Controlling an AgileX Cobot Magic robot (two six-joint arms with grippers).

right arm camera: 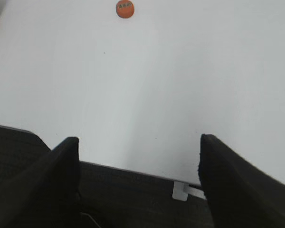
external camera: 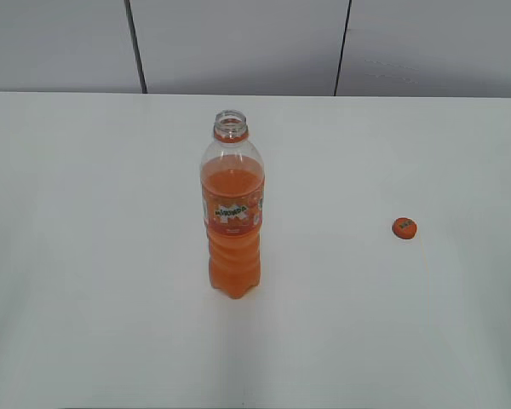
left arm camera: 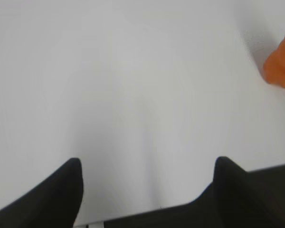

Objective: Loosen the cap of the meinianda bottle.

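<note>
Both grippers (left arm camera: 147, 164) (right arm camera: 137, 142) spread, empty — uncapped meinianda bottle (external camera: 232, 213) upright, cap (external camera: 404, 227) well right.

White desk against a panelled wall

The desk (external camera: 85, 256) is plain white and evenly lit; behind it stands a pale grey wall (external camera: 238, 43) split by two dark vertical seams.

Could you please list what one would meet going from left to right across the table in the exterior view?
The meinianda bottle, standing upright with its neck open → the cap, lying apart on the table.
</note>
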